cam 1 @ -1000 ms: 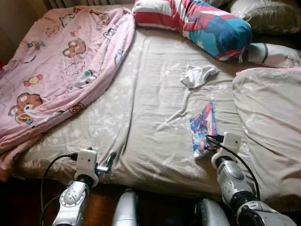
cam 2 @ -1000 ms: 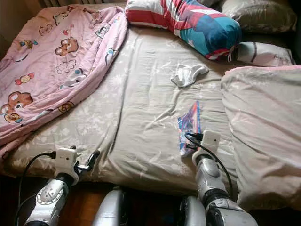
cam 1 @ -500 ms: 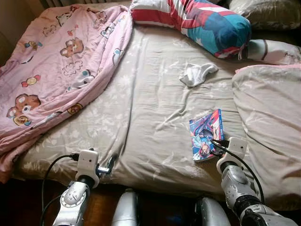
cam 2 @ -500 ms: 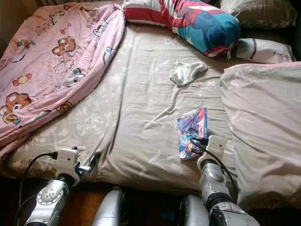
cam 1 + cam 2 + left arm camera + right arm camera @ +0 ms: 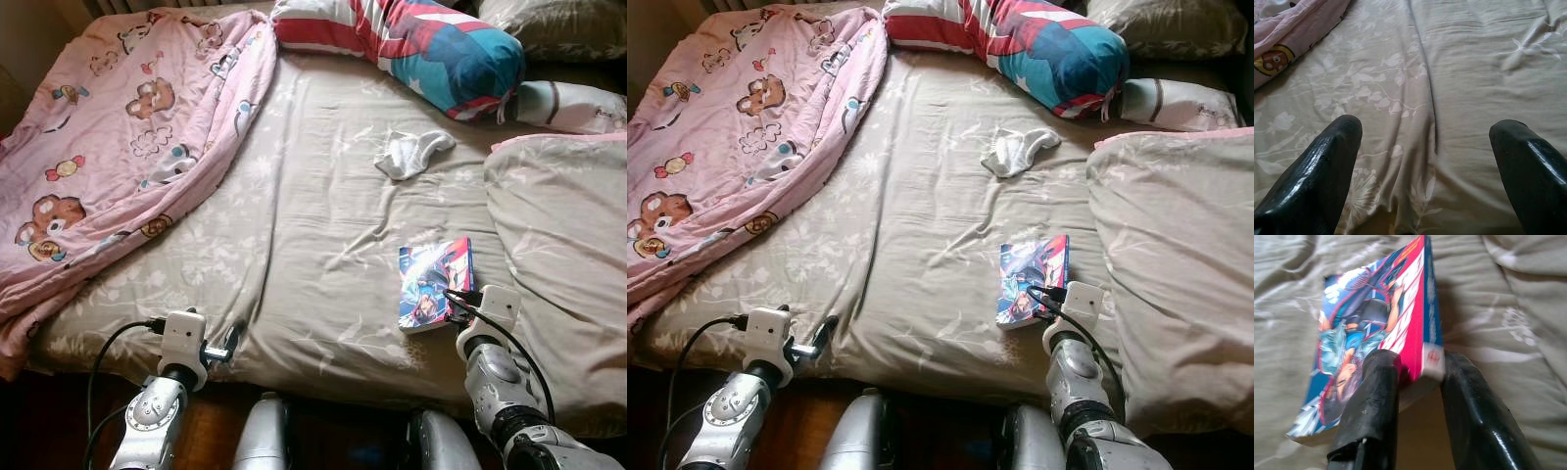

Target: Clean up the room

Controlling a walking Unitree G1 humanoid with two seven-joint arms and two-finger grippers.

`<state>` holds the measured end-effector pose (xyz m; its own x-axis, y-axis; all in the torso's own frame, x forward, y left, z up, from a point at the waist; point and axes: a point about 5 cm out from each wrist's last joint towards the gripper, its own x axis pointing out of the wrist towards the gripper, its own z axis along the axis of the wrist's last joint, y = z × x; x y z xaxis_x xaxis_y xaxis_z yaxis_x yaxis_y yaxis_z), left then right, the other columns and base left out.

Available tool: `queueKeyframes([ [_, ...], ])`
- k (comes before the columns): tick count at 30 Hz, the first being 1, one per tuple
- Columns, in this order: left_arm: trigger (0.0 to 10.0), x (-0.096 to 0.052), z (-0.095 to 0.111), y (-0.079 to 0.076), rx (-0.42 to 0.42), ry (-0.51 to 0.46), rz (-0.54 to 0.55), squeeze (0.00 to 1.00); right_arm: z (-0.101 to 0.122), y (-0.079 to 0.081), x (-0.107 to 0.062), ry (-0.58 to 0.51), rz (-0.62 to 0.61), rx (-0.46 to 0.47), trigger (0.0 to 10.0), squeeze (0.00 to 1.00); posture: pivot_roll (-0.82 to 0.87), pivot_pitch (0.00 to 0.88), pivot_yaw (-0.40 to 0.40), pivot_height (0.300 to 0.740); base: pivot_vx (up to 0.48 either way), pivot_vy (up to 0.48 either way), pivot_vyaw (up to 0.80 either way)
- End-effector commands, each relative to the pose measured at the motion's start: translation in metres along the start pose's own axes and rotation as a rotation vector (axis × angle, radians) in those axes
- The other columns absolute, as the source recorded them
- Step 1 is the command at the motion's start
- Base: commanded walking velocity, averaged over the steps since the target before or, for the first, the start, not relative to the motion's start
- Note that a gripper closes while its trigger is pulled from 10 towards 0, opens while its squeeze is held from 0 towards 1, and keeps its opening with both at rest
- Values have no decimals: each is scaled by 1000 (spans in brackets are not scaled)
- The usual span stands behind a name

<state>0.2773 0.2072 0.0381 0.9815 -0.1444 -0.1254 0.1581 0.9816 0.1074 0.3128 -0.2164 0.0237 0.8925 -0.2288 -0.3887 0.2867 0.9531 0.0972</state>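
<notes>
A colourful comic book [image 5: 429, 282] lies at a tilt on the beige bedsheet [image 5: 313, 215], right of centre near the bed's front edge. My right gripper [image 5: 1418, 367] is shut on its near corner, one black finger [image 5: 1369, 401] on the cover and the other under the spine. A crumpled white sock [image 5: 413, 154] lies farther back on the sheet. My left gripper [image 5: 1427, 147] hangs open and empty over the sheet at the bed's front left edge [image 5: 232, 338].
A pink teddy-bear blanket [image 5: 127, 127] is bunched over the bed's left side. A red, white and blue bolster [image 5: 421, 44] and pillows lie along the back. A large beige pillow [image 5: 563, 255] bulges just right of the book. Dark floor shows below the bed edge.
My right gripper has drawn slightly right and toward the front edge with the book. The book has turned so more of its cover faces up. The left arm has stayed put.
</notes>
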Motion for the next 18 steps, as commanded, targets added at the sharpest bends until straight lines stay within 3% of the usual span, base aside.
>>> queueKeyframes([
  [1, 10000, -7, -9, 2, 7, 44, 3, 0, -10, -5, -3, 26, -22, 3, 10000, 827, 183, 273, 128, 648, 0, 0, 0],
  [2, 10000, -6, -9, 1, 6, 43, 2, 0, -11, -7, -4, 34, -32, -3, 10000, 804, 182, 272, 128, 648, 0, 0, 0],
  [3, 10000, -6, -9, 0, 4, 42, 1, 0, -12, -11, -4, 38, -55, -4, 10000, 0, 181, 272, 128, 648, 0, 0, 0],
  [12, 10000, -5, -9, -1, -2, 45, 2, 0, -8, -27, -6, -9, -128, 32, 10000, 0, 172, 261, 120, 648, 0, 0, 0],
  [18, 10000, 0, -9, -7, -22, 42, 16, 0, -3, -9, -9, -122, 11, -6, 10000, 0, 142, 234, 85, 648, 0, 0, 0],
])
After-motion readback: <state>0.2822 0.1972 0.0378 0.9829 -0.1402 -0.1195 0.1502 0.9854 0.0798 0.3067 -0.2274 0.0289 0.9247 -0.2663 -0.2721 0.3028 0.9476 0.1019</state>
